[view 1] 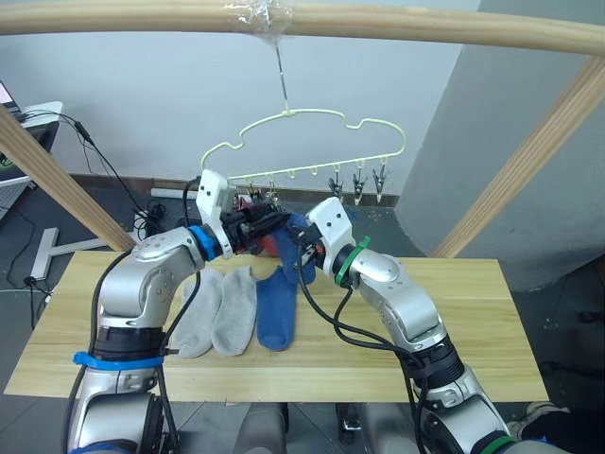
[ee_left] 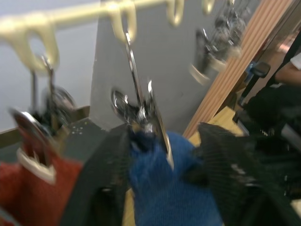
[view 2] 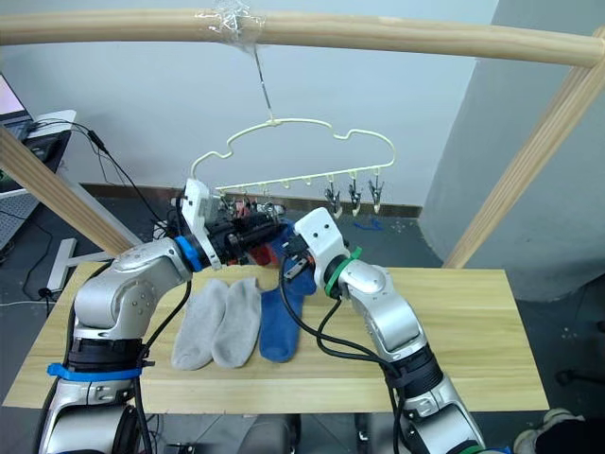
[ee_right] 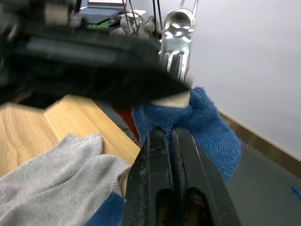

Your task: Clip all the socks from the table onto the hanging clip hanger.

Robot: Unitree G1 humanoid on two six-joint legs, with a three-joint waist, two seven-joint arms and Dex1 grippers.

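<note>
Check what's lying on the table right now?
On the table: two grey socks side by side, and one blue sock right beside them. The arms cover the tabletop's far edge, so anything there is hidden.

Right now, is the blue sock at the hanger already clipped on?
Cannot tell for sure. The blue sock sits right at a metal clip, with both end effectors close around it, but the clip's bite is hidden.

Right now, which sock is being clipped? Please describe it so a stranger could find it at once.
Start at the pale yellow-green clip hanger hung from the wooden pole, and look just below its row of clips. There the left pincer and the right pincer meet at a blue sock, raised to a metal clip. Its blue twin and two grey socks lie flat on the table.
</note>
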